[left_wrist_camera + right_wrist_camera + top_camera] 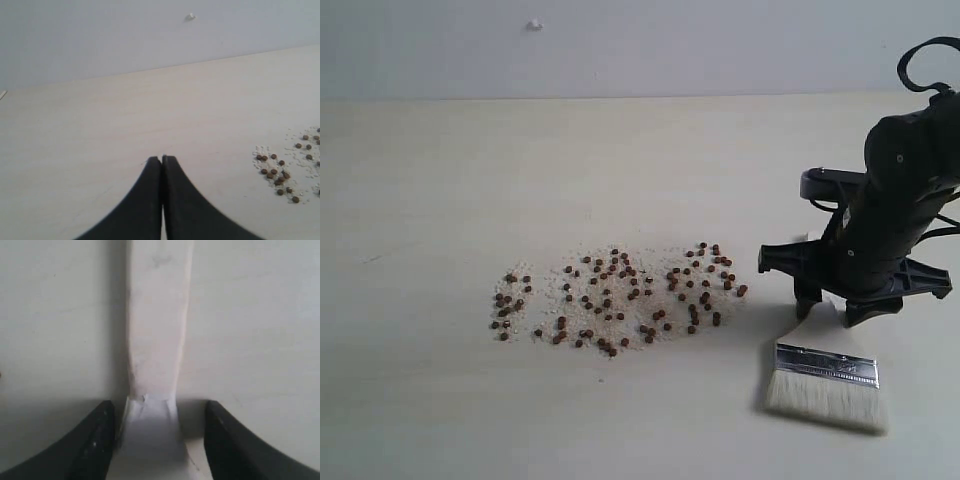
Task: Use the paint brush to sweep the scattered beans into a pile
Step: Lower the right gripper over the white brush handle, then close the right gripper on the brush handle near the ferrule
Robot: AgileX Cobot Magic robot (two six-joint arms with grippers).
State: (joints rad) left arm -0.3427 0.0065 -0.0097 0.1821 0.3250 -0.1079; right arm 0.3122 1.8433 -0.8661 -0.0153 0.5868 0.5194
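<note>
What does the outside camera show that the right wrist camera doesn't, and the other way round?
Only the exterior view shows the scattered beans, not yet piled, and the bristles and silver ferrule of the paint brush. Only the right wrist view shows, close up, the gaps between the handle and the open fingers. Both share the pale handle, the right gripper astride it, and the table.

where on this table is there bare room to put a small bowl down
Bare table lies between the beans and the wall, and on the beans' side away from the paint brush. Crowded: the bean scatter itself and the spot where the right claw straddles the brush handle.
</note>
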